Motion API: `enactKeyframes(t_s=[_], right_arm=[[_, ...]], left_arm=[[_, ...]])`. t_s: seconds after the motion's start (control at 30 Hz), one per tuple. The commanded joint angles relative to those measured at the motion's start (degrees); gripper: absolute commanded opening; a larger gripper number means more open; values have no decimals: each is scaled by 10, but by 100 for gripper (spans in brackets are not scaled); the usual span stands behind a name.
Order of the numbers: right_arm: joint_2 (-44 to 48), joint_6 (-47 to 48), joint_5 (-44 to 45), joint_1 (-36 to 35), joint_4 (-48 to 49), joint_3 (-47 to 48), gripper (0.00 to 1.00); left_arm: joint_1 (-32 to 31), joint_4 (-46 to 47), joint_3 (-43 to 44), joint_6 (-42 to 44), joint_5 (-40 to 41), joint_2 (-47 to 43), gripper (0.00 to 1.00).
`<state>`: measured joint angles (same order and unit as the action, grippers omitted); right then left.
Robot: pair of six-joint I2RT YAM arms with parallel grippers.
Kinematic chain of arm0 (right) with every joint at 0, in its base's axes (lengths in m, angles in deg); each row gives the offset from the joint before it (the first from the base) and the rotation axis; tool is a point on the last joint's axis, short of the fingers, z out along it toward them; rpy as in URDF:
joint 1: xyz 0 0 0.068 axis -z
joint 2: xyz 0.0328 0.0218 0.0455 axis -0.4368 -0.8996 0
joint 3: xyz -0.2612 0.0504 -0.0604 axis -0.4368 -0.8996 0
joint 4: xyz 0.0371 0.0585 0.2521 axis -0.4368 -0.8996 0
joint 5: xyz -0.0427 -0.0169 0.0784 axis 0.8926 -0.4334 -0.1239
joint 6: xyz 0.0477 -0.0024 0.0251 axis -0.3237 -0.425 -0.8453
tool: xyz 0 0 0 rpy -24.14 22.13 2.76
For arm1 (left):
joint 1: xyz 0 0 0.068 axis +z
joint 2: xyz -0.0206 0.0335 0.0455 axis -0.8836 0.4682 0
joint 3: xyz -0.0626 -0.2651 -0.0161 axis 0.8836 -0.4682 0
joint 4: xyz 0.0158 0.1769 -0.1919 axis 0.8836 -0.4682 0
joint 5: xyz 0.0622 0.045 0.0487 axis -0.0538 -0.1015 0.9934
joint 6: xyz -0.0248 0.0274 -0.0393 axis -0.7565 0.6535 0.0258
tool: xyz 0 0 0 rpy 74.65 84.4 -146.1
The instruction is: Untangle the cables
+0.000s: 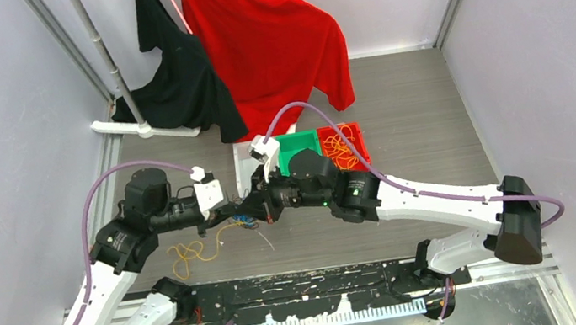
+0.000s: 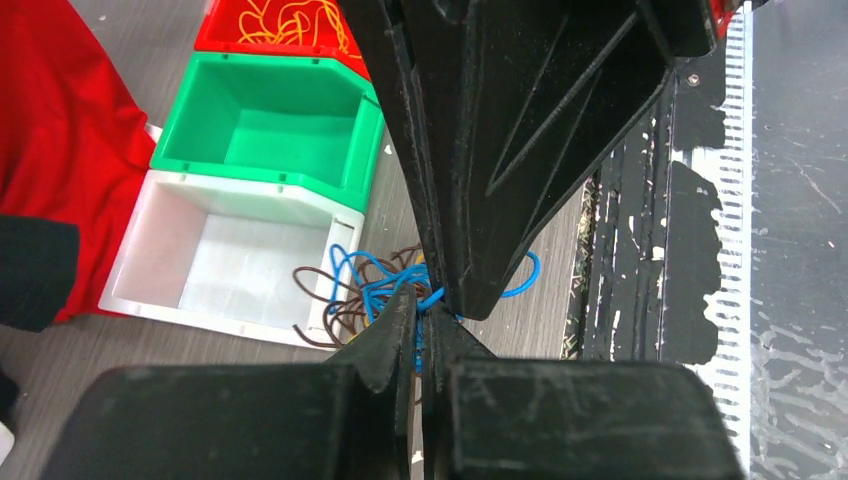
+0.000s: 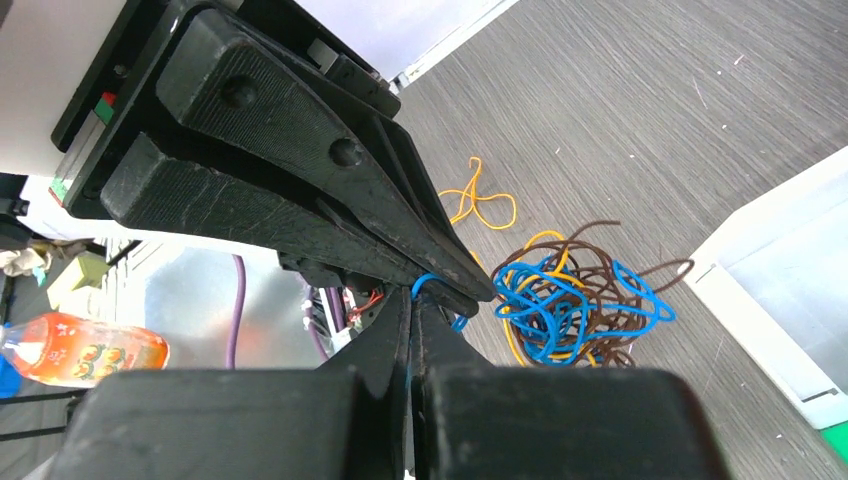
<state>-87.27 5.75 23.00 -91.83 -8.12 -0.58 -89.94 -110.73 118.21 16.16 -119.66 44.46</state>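
Observation:
A tangle of blue [image 3: 640, 297], dark brown [image 3: 600, 228] and orange-yellow cables lies on the grey table just in front of the white bin, small in the top view [image 1: 247, 220]. My two grippers meet tip to tip over its edge. The left gripper [image 2: 428, 310] [image 1: 232, 214] is shut on a blue cable strand [image 2: 432, 298]. The right gripper [image 3: 412, 303] [image 1: 259, 205] is shut on the same blue strand right beside it. One more orange-yellow cable [image 1: 188, 253] [image 3: 480, 205] trails loose on the table towards the left arm.
A white bin [image 2: 130, 255], a green bin [image 2: 180, 120] and a red bin [image 1: 356, 132] holding orange cables stand in a row beyond the tangle. A red shirt [image 1: 268, 42] and a black garment [image 1: 169, 68] hang on a rack at the back. A black rail [image 1: 303, 292] runs along the near edge.

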Motion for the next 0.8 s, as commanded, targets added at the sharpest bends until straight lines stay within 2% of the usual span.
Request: enactKeyframes(t_s=[0.0, 0.1, 0.17, 0.27, 0.33, 0.43, 0.5, 0.6, 0.77], right_arm=[[40, -11, 4, -1, 39, 10, 1], [71, 9, 43, 1, 24, -7, 2], [86, 24, 88, 1, 15, -21, 25], [115, 48, 147, 1, 33, -57, 50], [140, 53, 174, 1, 82, -100, 61], [163, 57, 169, 1, 155, -148, 64], [158, 58, 146, -2, 176, -154, 65], [132, 74, 133, -17, 191, -152, 65], [83, 98, 208, -39, 213, -129, 62]], left_arm=[[-2, 30, 10, -17, -12, -17, 0], [-2, 26, 13, -23, -10, -24, 0], [-2, 31, 14, -38, -6, -24, 0], [-2, 58, 22, -89, 30, -18, 0], [-2, 77, 35, -138, 61, -8, 0], [-2, 91, 53, -195, 73, 5, 0], [-2, 110, 56, -248, 78, 7, 0], [-3, 124, 67, -282, 75, 11, 0], [-2, 131, 85, -315, 71, 16, 0]])
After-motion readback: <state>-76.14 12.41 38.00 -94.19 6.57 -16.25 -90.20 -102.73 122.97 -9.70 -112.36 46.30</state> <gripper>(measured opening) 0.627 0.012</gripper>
